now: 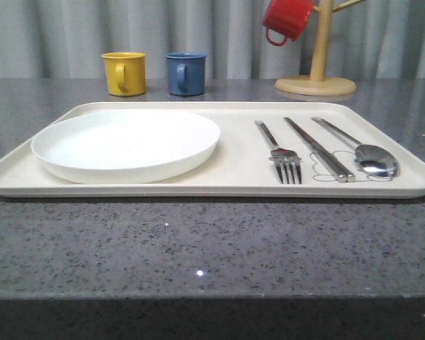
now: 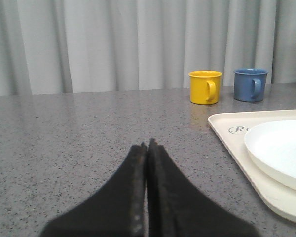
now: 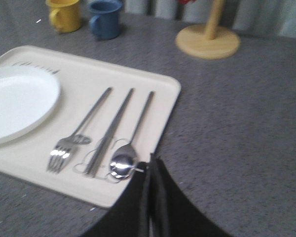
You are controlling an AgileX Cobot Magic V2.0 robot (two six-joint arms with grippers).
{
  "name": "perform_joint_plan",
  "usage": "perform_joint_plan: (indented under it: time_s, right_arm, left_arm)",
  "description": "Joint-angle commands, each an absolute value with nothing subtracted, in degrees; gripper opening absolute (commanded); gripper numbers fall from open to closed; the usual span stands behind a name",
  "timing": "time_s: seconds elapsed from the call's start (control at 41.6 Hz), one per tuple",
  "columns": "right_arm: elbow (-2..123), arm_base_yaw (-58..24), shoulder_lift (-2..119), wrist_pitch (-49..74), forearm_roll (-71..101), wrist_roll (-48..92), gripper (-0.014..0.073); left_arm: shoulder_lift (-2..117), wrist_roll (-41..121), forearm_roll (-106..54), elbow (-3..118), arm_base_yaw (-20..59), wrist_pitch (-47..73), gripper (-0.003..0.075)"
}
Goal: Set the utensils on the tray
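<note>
A large cream rectangular tray (image 1: 234, 180) fills the middle of the front frame on the speckled grey counter (image 1: 198, 255), carrying a shallow round white plate (image 1: 126, 144) at left and, at right, a steel four-tined fork (image 1: 280, 154), slim metal chopsticks (image 1: 319, 149) and a steel spoon (image 1: 365, 151) lying side by side, apart. The left claw (image 2: 147, 148) and right claw (image 3: 152, 165) are pressed closed, holding nothing. Placement looks complete; a clean finish likely means keeping both claws clear of the tray.

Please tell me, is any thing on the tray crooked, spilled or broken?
Nothing stands out. The plate lies flat on the tray, and the fork, chopsticks and spoon lie side by side, roughly parallel. No spill or damage shows.
</note>
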State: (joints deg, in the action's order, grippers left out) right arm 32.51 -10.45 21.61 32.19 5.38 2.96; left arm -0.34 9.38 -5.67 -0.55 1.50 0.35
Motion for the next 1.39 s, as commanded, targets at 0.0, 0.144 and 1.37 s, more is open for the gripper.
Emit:
perform_joint_plan:
  time_s: [0.0,0.144,1.37]
  right_arm:
    - [23.49,-5.06,15.91,15.13,4.86,3.48,-0.0069]
    - [9.92,-0.75,6.31,3.51,5.00,3.19,-0.0069]
    - [-1.51,1.21,-1.61,-0.68,7.17,3.14,-0.0069]
  left_arm:
    - [-1.56,8.57,-5.67,-0.35,1.41,-4.21,-0.0018]
    - [-1.56,8.57,-5.67,-0.35,1.41,-4.21,-0.0018]
    - [-1.56,8.57,-5.67,-0.35,1.41,-4.21,-0.0018]
